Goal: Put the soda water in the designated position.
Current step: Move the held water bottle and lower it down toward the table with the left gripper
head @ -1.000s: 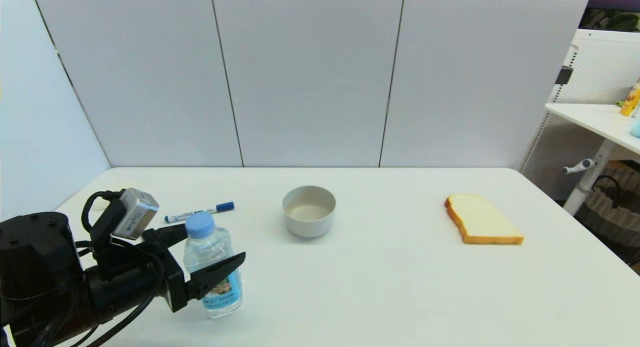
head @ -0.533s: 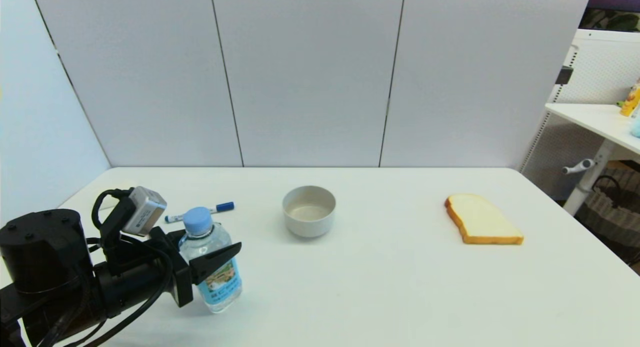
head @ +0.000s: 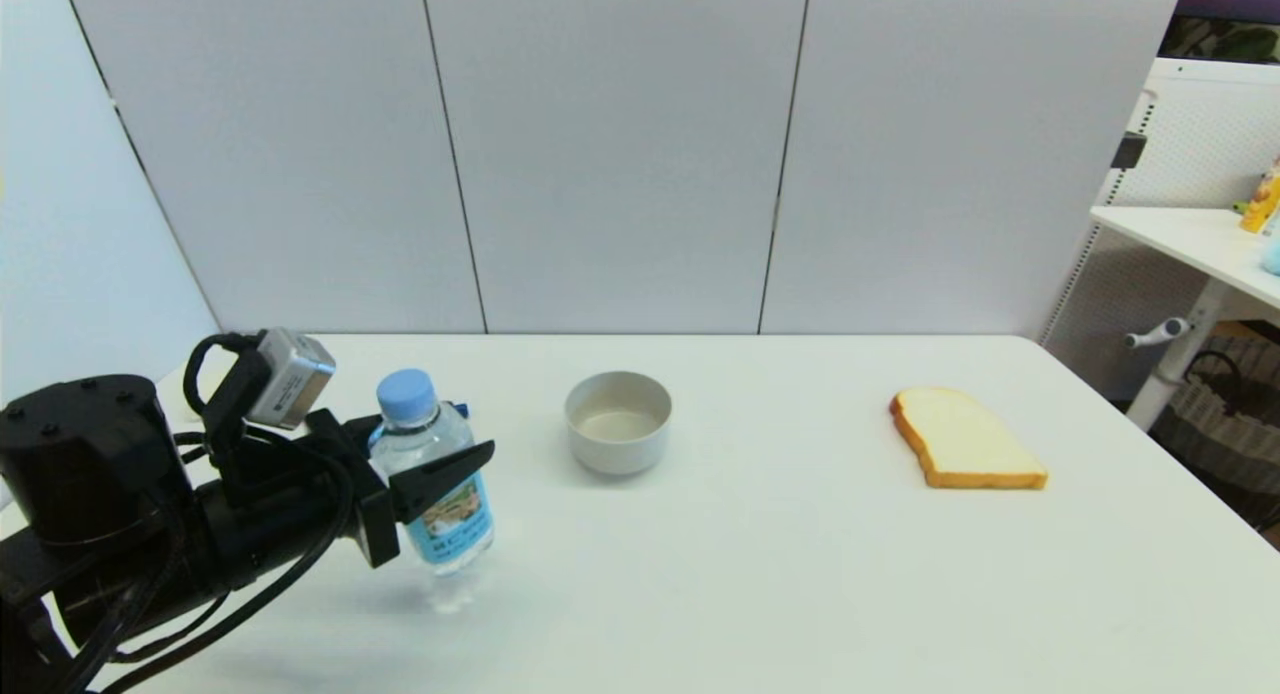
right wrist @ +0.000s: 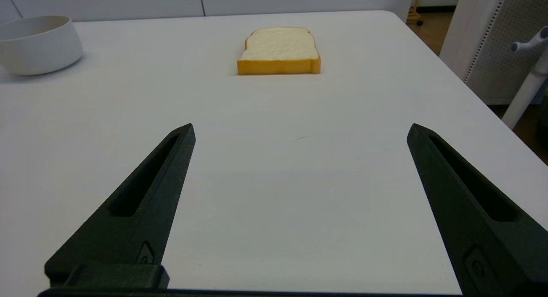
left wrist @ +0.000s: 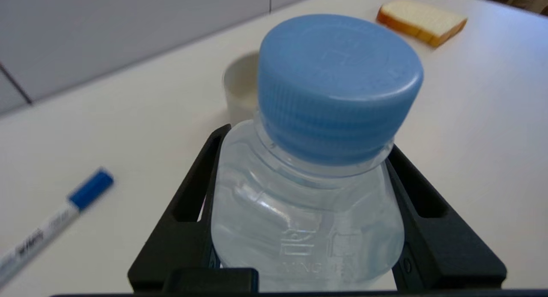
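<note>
The soda water is a small clear bottle with a light blue cap and a blue label, held upright a little above the table at the front left, its shadow below it. My left gripper is shut on its body just under the shoulder. In the left wrist view the bottle fills the space between the two black fingers. My right gripper hovers open and empty over bare tabletop at the right. No mark shows the designated position on the white table.
A grey round bowl stands mid-table, right of the bottle. A bread slice lies at the far right. A blue-capped white marker lies behind the bottle. A side table stands beyond the right edge.
My left gripper has lifted the bottle off the table and carried it slightly away from me. The bottle now covers most of the marker in the head view.
</note>
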Robot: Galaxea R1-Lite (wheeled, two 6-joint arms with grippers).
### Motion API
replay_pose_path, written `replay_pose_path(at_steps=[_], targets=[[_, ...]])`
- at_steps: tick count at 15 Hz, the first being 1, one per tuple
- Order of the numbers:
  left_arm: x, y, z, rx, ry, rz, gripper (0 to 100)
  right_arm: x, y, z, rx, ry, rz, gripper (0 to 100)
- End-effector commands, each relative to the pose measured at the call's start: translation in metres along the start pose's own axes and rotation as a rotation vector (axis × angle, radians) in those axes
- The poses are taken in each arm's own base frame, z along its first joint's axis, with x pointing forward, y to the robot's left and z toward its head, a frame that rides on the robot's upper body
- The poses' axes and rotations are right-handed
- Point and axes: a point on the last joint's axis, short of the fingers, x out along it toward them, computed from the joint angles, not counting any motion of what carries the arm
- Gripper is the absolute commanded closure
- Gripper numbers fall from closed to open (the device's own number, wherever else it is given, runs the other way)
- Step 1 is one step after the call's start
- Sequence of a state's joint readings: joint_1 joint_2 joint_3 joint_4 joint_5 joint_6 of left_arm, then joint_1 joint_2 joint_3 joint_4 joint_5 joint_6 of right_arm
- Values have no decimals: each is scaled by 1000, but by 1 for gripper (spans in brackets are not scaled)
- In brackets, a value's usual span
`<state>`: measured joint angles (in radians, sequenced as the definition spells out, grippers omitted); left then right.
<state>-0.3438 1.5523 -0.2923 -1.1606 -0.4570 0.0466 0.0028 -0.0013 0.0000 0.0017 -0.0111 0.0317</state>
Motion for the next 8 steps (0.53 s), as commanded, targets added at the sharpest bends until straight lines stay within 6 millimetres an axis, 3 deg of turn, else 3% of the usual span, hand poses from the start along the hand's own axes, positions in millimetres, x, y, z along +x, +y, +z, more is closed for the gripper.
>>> replay_pose_path(at_steps=[1, 3, 6, 8], targets=[[16, 1, 39, 41, -75, -32, 100, 0, 0, 0, 0, 3, 1, 0], [32, -1, 61, 42, -74, -67, 100, 0, 0, 0, 0, 3, -1, 0], [73, -6, 98, 42, -74, -133, 100, 0, 0, 0, 0, 3, 1, 0], [99, -10, 111, 32, -55, -160, 100, 0, 0, 0, 0, 3, 2, 0]])
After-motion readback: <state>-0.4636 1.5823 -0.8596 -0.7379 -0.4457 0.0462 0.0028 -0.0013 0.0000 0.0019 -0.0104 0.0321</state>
